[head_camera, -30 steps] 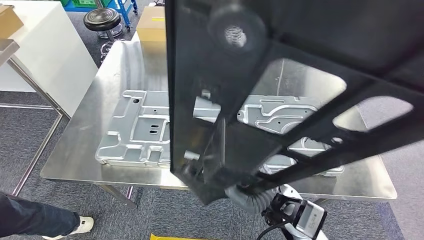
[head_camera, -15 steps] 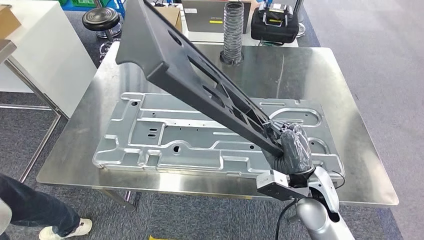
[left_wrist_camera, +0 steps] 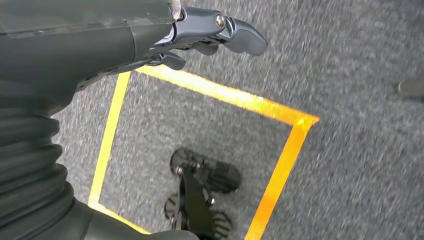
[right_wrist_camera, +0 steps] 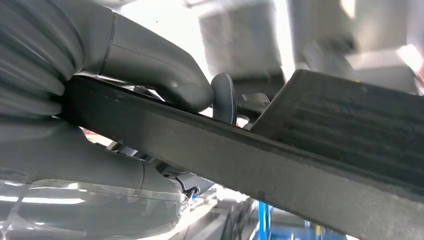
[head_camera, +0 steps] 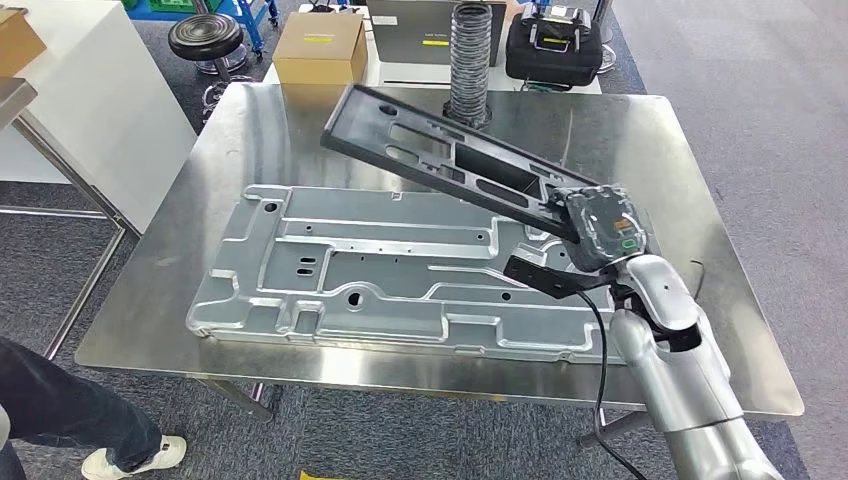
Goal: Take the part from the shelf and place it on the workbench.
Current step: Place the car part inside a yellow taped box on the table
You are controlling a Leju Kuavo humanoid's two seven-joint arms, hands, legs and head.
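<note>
The right hand [head_camera: 600, 225] has its fingers wrapped around one end of the long black part [head_camera: 440, 160], and the right wrist view shows the thick grey thumb [right_wrist_camera: 165, 82] clamped down on the part's flat edge. From that grip the part stretches away from the hand, out over the steel bench [head_camera: 650, 140], slanting so that its far end sits higher and nearer the bench's back edge. It hangs above the big stamped metal panel [head_camera: 380, 270] that lies flat on the bench just beside and below the hand; I can't tell whether the part's held end touches the panel or floats just clear of it.

Beyond the part's far end, a ribbed grey hose coil [head_camera: 470, 60] stands upright at the back edge of the bench, with a cardboard box [head_camera: 318, 45] and a black case [head_camera: 553, 45] on a white table behind it.

The left hand [left_wrist_camera: 200, 35] hangs down over grey carpet marked with yellow tape [left_wrist_camera: 220, 95], its fingers loosely curled and apart, holding nothing.

A person's leg and shoe [head_camera: 120, 455] show near the bench's front corner, well apart from either hand.
</note>
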